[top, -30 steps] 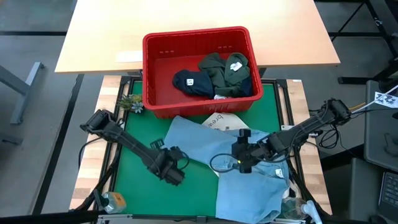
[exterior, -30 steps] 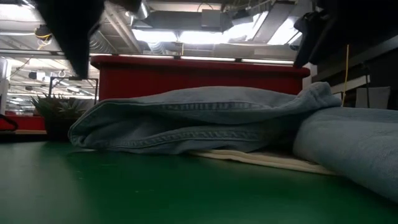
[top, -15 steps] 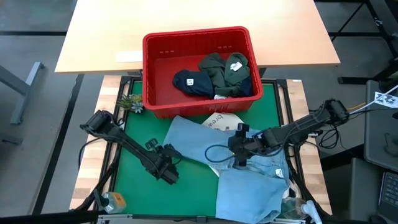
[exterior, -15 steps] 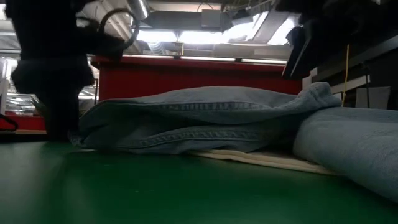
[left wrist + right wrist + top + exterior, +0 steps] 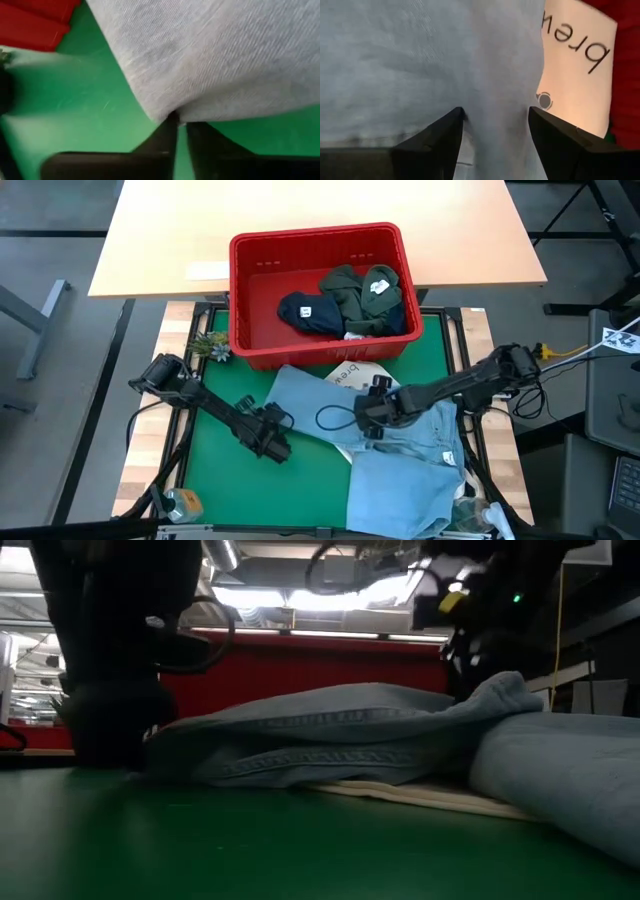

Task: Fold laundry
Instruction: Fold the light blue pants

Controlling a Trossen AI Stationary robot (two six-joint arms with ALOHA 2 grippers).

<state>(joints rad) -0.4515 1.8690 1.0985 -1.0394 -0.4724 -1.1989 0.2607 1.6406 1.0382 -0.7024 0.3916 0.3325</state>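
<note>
A light blue denim garment (image 5: 400, 470) lies spread and rumpled on the green mat (image 5: 220, 480), partly over a white printed tote (image 5: 350, 375). My left gripper (image 5: 277, 448) is down at the denim's left corner, shut on it (image 5: 180, 125). My right gripper (image 5: 365, 423) hovers over the middle of the denim. It is open, its fingers (image 5: 445, 135) on either side of a raised fold (image 5: 495, 100). Navy and olive garments (image 5: 345, 300) lie in the red basket (image 5: 255, 290). My left gripper pinches the denim's left corner tip (image 5: 167, 112) between its two fingers. It comes slanting down from the table's left side. The corner sits low at the mat and the rest of the garment lies on the table. Whether my right gripper's fingertips touch the denim, I cannot tell.
The red basket stands at the mat's far edge, close behind the denim. A small green plant (image 5: 210, 345) sits at the far left and a bottle (image 5: 185, 502) at the near left corner. Bare green mat lies left of the denim.
My left gripper has come down to the mat and a little toward the far edge, arriving at the denim's left corner. My right gripper has moved toward the table's far edge and down, over the middle of the denim.
</note>
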